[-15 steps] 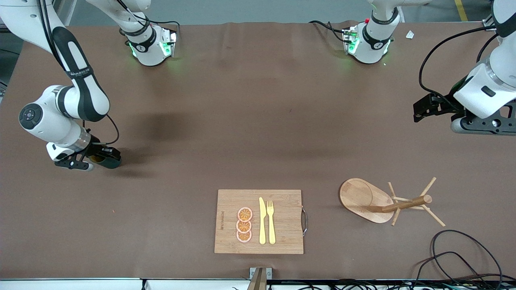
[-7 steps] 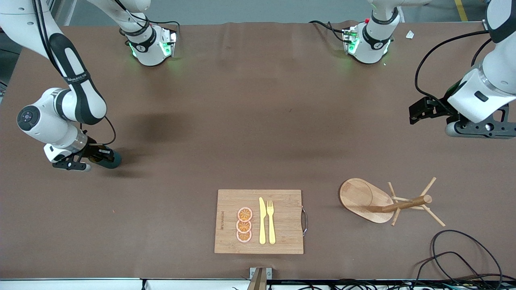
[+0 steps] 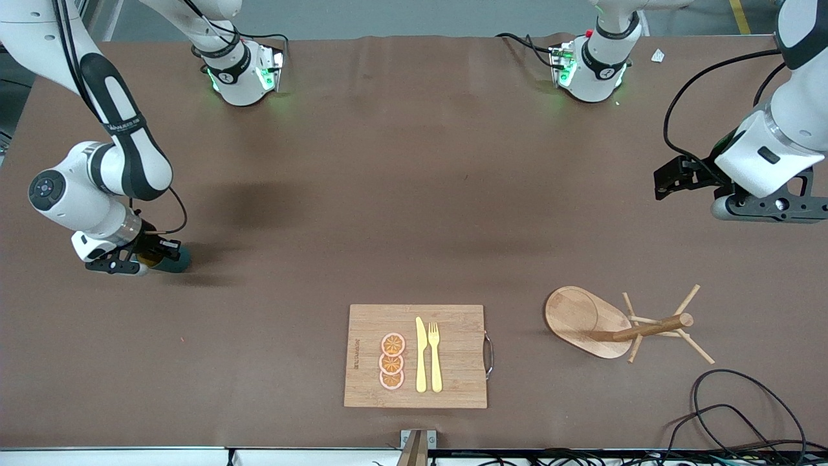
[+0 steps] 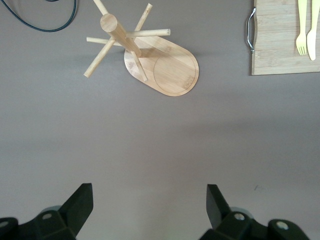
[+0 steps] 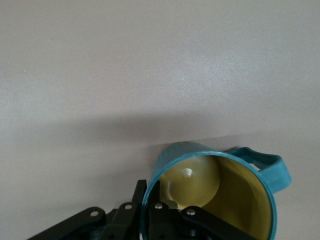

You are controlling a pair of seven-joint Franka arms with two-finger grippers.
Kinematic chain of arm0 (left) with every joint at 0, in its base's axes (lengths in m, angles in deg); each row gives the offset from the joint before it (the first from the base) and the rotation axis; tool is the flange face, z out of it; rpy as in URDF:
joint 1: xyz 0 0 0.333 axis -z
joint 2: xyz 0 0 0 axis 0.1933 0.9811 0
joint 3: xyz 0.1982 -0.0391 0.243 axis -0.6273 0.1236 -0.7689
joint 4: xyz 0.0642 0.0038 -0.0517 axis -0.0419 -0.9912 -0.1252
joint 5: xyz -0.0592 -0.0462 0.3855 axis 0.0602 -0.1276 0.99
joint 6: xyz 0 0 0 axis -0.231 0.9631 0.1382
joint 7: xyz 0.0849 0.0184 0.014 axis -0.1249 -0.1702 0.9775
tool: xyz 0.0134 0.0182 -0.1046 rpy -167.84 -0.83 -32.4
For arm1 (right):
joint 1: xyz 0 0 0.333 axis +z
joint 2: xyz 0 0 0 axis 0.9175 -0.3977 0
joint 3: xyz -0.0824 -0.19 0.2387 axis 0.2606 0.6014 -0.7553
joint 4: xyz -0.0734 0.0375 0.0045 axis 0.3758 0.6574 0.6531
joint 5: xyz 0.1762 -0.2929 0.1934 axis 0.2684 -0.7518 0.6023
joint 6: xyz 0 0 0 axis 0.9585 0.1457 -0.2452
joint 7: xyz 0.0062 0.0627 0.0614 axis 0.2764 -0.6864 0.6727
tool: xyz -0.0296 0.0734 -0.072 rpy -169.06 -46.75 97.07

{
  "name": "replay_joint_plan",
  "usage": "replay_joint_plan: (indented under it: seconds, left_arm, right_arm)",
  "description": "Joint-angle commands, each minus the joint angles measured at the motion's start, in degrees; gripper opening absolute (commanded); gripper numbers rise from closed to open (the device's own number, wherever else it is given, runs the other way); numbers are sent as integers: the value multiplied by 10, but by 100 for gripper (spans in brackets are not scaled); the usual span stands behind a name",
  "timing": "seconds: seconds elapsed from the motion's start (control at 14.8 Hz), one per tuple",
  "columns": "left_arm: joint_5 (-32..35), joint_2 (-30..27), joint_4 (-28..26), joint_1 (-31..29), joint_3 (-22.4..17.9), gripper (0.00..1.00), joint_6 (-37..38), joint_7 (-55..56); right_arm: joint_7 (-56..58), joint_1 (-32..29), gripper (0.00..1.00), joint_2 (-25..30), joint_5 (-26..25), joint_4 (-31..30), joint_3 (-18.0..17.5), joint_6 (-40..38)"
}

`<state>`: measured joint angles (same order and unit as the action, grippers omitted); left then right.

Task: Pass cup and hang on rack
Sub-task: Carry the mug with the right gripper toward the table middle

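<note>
The dark teal cup [image 3: 173, 260] with a yellow inside is at the right arm's end of the table. My right gripper [image 3: 143, 257] is shut on it. In the right wrist view the fingers [image 5: 150, 212] pinch the cup's rim [image 5: 210, 187], one inside and one outside, and the loop handle points away from them. The cup is tilted, low at the table. The wooden rack [image 3: 585, 317] stands nearer the front camera, toward the left arm's end. My left gripper [image 3: 770, 208] hangs open and empty in the air, with the rack [image 4: 167, 65] well ahead of its jaws [image 4: 150, 195].
A bamboo cutting board [image 3: 453, 382] with orange slices [image 3: 392, 361], a yellow knife and a fork [image 3: 434, 356] lies near the front edge. It also shows in the left wrist view [image 4: 280, 55]. Black cables [image 3: 744, 414] coil near the rack.
My right gripper has shifted slightly toward the right arm's end with the cup in it. My left gripper has drifted a little toward the table's middle.
</note>
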<state>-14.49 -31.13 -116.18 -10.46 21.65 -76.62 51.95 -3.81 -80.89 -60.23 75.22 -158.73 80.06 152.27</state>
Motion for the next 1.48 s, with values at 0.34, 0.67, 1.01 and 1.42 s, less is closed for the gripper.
replay_joint_plan:
  seconds: [0.34, 0.67, 1.01, 1.42]
  left_arm:
    - [-4, 1, 8, 1, 0, 100, 0, 6]
    - [-5, 0, 9, 6, 0, 100, 0, 6]
    - [-2, -1, 9, 5, 0, 100, 4, 3]
    - [1, -5, 6, 3, -1, 100, 5, 4]
  right_arm:
    - [-87, 32, 0, 41, 5, 11, -9, -108]
    - [-284, 131, 0, 73, 6, 68, -9, -224]
    - [-530, 269, 0, 79, 11, 95, -10, -247]
    - [-812, 431, 0, 40, 41, 185, -8, -247]
